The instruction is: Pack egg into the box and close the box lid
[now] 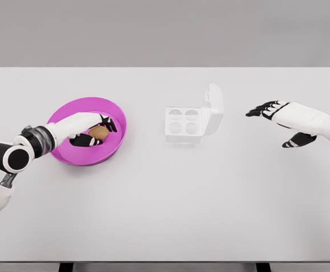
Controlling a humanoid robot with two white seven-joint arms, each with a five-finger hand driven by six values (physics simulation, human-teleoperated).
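A brown egg [99, 133] lies in a shallow magenta bowl [117, 116] on the left of the white table. My left hand [98, 131] reaches into the bowl, its black-tipped fingers curled around the egg, which still rests in the bowl. A white egg box [183, 125] with several round cups sits at the table's middle, its lid [214, 109] standing open on the right side. My right hand [273, 109] hovers to the right of the box, apart from it, fingers spread and holding nothing.
The white table [165, 209] runs across the whole view, its front edge near the bottom. A plain grey wall lies behind it. Nothing else stands on the table.
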